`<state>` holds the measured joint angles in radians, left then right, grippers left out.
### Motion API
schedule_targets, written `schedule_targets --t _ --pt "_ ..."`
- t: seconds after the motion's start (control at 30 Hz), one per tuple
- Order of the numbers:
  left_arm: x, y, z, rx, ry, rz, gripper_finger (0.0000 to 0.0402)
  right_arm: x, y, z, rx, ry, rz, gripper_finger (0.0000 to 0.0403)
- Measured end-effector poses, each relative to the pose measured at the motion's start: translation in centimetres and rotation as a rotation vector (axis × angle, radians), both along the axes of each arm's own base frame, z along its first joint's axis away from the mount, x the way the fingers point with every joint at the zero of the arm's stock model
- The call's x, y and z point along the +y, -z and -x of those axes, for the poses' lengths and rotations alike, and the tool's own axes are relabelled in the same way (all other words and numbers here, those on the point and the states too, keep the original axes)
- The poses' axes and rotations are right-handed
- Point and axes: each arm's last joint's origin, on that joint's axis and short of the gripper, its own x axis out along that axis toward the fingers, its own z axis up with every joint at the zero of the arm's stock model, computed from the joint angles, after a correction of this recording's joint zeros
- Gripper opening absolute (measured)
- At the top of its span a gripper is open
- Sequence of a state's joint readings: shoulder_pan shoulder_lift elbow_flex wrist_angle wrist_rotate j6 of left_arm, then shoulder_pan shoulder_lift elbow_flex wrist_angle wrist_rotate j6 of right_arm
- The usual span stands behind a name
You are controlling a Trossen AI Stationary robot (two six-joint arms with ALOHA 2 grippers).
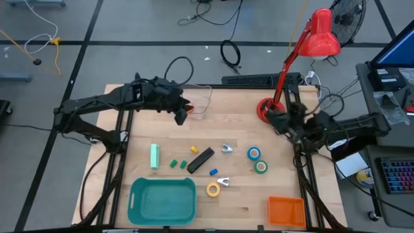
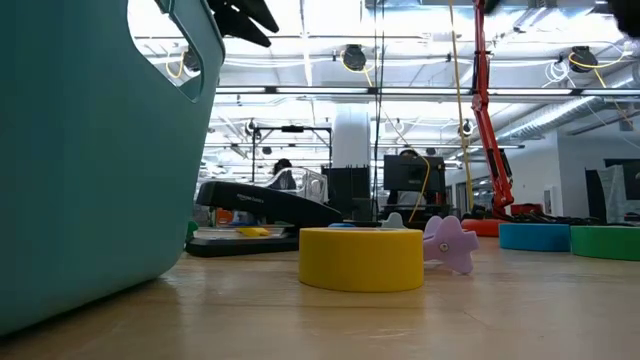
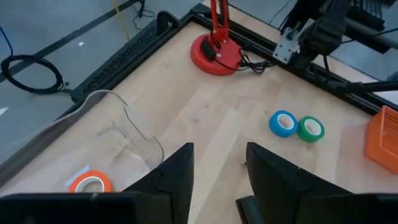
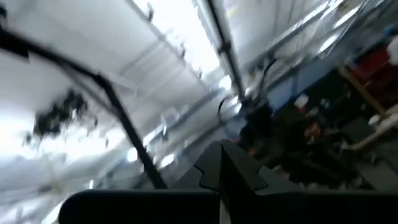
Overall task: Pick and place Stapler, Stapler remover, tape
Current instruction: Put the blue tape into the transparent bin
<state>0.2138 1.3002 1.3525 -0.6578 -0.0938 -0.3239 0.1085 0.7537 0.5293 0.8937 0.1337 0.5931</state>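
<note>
My left gripper [image 1: 182, 115] [image 3: 217, 180] hovers open near the table's far edge, beside a clear bin [image 3: 118, 134] where the orange tape [image 3: 91, 183] lies flat. Nothing sits between its fingers. On the table lie the black stapler [image 1: 200, 160] [image 2: 265, 203], two purple staple removers [image 1: 227, 148] [image 1: 223, 182], the blue tape [image 1: 253, 153] [image 3: 283, 122], the green tape [image 1: 261, 167] [image 3: 310, 128] and the yellow tape [image 1: 213, 189] [image 2: 360, 258]. My right gripper [image 4: 229, 174] moves fast, shut, at the right side, tipped up toward the ceiling.
A teal bin [image 1: 162, 200] and an orange bin [image 1: 286, 210] stand at the near edge. A red desk lamp [image 1: 266, 109] stands at the far right. A light green block [image 1: 154, 156] and tiny green, yellow and blue bits lie near the stapler. People show in the room beyond.
</note>
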Motion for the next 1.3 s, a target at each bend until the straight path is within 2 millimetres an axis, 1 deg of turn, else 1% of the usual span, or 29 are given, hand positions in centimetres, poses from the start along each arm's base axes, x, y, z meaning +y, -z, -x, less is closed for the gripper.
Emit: schedule_targets --t 0.07,0.1,0.17,0.23,0.3,0.37,0.43,0.53,0.6,0.7,0.8,0.9,1.0,1.07,1.17,1.3 --pt "-0.1 0.2 -0.2 0.008 0.006 0.005 0.0147 0.4 -1.7 -2.0 0.104 -0.052 0.054 0.0" --pt "-0.2 0.2 -0.2 0.01 0.011 0.006 0.0147 0.6 -2.4 -2.9 0.184 -0.078 0.074 0.0" --pt "-0.3 0.1 -0.1 0.004 0.017 0.002 0.0147 0.9 -3.0 -4.6 0.397 -0.125 0.098 0.0" --pt "-0.4 0.0 0.1 0.009 0.02 0.001 0.0147 1.2 -2.8 -5.7 0.66 -0.149 0.095 0.0" --pt "-0.5 -0.1 0.3 0.012 0.021 0.002 0.0147 1.4 -1.8 -6.3 0.94 -0.16 0.068 0.0" --pt "-0.5 -0.2 0.6 0.017 0.021 0.001 0.0147 1.4 -0.2 -6.3 1.21 -0.161 0.008 0.0" --pt "-0.6 -0.1 0.9 0.037 0.018 0.003 0.0147 1.4 1.8 -5.8 1.434 -0.178 -0.063 0.0" --pt "-0.6 0.1 1.0 0.063 0.014 0.001 0.0147 1.7 4.6 -5.0 1.703 -0.183 -0.155 0.0004" --pt "-0.8 0.2 1.1 0.078 0.017 0.003 0.0147 1.8 6.2 -4.7 1.811 -0.181 -0.194 0.0015" --pt "-1.1 0.2 1.0 0.084 0.031 0.003 0.0147 1.6 8.4 -4.1 1.901 -0.112 -0.233 0.0045" --pt "-1.5 0.2 1.0 0.083 0.049 -0.006 0.0147 1.2 10.3 -3.8 1.937 -0.025 -0.27 0.0083" --pt "-1.6 0.2 0.9 0.084 0.056 -0.02 0.0147 0.9 11.7 -4.2 1.877 0.006 -0.267 0.0119" --pt "-1.7 0.2 0.9 0.085 0.06 -0.025 0.0147 0.6 13.1 -4.5 1.806 0.042 -0.264 0.0145" --pt "-1.6 0.2 0.9 0.087 0.062 -0.029 0.0147 0.4 14.0 -4.4 1.78 0.058 -0.267 0.0156" --pt "-1.6 0.2 0.9 0.089 0.067 -0.035 0.0147 0.0 15.4 -3.6 1.825 0.081 -0.289 0.0164" --pt "-1.6 0.2 0.9 0.093 0.074 -0.043 0.0147 -0.1 16.6 -2.9 1.855 0.086 -0.321 0.0164"
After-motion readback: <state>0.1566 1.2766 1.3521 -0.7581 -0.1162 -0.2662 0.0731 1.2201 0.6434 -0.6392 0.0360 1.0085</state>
